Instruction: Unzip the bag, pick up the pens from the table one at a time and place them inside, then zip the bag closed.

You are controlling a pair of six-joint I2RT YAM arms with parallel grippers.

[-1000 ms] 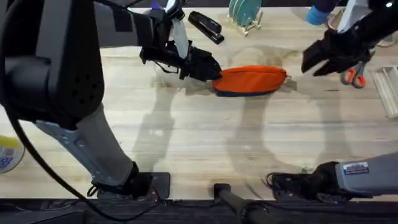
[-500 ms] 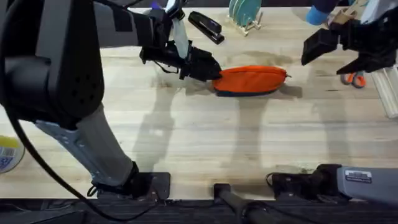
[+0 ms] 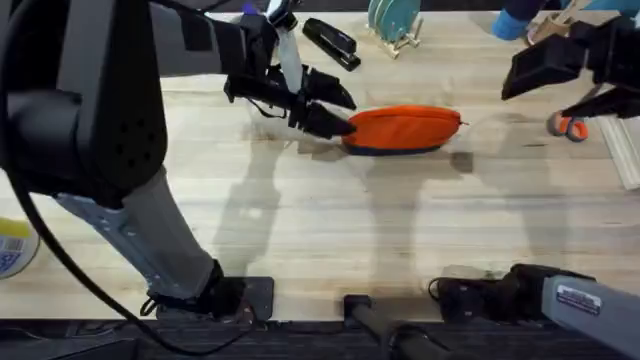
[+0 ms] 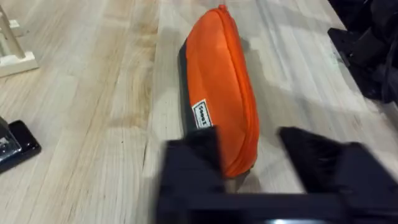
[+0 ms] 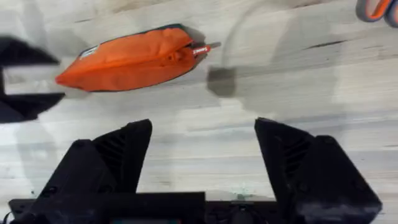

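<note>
Since a second ago your right gripper (image 3: 570, 75) has pulled up and back toward the far right, fingers spread and empty, while the left gripper (image 3: 340, 112) has let go, fingers now spread around the bag's end. The bag (image 3: 403, 129) lies zipped mid-table, no pens visible. Risk: nothing pins the bag, so a nudge slides it off.

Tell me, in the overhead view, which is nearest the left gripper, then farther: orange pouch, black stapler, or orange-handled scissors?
From the left gripper:
1. Orange fabric pouch, right beside its fingertips.
2. Black stapler, behind it.
3. Orange-handled scissors, far across the wooden table, near the right gripper.
</note>
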